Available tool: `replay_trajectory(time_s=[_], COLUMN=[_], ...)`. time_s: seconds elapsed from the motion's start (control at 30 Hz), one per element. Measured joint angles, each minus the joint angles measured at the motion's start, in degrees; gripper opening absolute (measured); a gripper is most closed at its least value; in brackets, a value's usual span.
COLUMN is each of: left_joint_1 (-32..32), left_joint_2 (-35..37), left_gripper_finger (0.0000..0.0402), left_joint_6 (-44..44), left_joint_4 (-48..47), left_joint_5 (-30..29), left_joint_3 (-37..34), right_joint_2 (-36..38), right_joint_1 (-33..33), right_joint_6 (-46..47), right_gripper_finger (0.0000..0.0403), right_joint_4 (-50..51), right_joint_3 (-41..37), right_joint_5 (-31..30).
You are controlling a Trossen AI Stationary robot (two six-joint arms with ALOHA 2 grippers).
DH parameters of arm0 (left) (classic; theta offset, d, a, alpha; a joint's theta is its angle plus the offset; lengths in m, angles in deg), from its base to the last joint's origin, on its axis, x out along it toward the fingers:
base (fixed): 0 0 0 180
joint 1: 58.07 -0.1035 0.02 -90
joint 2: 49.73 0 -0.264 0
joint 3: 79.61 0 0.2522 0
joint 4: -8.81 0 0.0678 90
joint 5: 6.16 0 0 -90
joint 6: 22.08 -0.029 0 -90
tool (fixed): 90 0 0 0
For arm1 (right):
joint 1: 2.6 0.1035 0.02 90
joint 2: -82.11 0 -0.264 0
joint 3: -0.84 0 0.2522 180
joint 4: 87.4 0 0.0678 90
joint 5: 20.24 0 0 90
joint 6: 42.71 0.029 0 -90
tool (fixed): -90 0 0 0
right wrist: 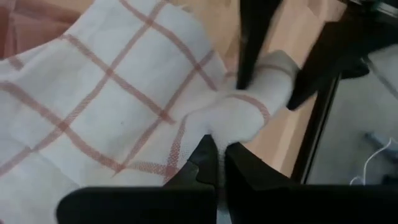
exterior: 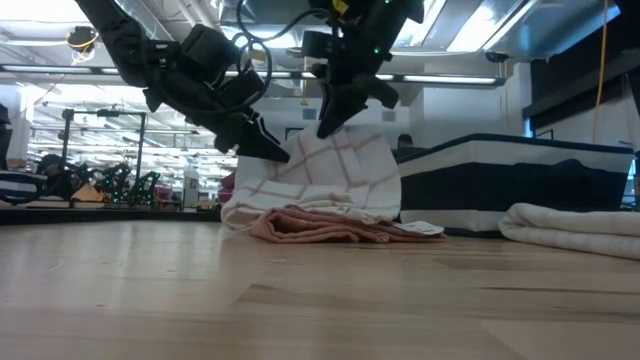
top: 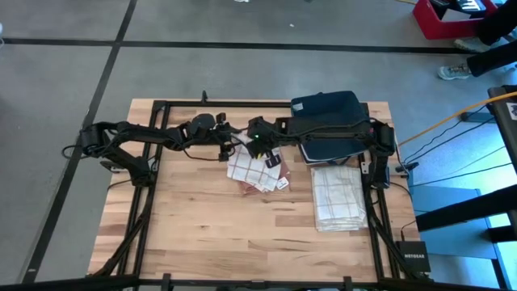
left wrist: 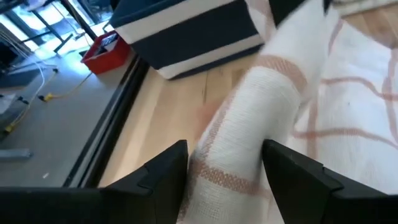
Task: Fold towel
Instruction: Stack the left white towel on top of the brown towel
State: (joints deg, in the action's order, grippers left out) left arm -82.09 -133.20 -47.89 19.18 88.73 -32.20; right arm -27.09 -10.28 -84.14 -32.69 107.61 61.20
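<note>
The right tool pinches the checked towel lifted off the counter, while just beside it the left tool straddles a rolled edge, fingers spread.

Workshop hall: concrete floor, ceiling strip lights, machinery.

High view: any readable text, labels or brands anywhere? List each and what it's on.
"NETGEAR": on the small black box at the table's right front corner, small but legible.
White tag beside the checked towel: too small to read.
Red bin on the floor: no legible marking.
Nothing else readable.
</note>
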Motion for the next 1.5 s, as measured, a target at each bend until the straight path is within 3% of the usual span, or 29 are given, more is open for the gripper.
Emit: replay_trajectory(time_s=[0.27, 0.6, 0.9, 1.17, 1.5], left_joint_1=[0.0, 0.0, 3.7, 13.9, 28.0], left_joint_2=[0.0, 1.6, 7.3, 11.0, 10.9], left_gripper_finger=[0.0177, 0.0012, 0.0007, 0.0006, 0.0007], left_joint_6=[0.7, 1.8, 6.2, 12.6, 16.9], left_joint_4=[-4.7, -12.8, -22.2, -32.0, -36.7], left_joint_5=[3.5, 3.7, -2.0, -10.7, -17.9], left_joint_3=[0.0, 5.3, 9.8, 19.1, 26.5], right_joint_2=[0.1, 0.2, 2.2, 10.3, 17.1], right_joint_1=[0.6, 0.6, 0.6, 1.5, 11.7], right_joint_6=[-2.5, 1.2, 5.0, 9.9, 14.5], right_gripper_finger=[0.0011, 0.0014, 0.0012, 0.0011, 0.0011], right_joint_4=[-1.8, -1.6, 0.0, 3.1, 7.6], right_joint_3=[0.0, 0.0, 0.0, 0.0, 0.0], right_joint_5=[-6.5, -7.0, -10.1, -9.4, -9.9])
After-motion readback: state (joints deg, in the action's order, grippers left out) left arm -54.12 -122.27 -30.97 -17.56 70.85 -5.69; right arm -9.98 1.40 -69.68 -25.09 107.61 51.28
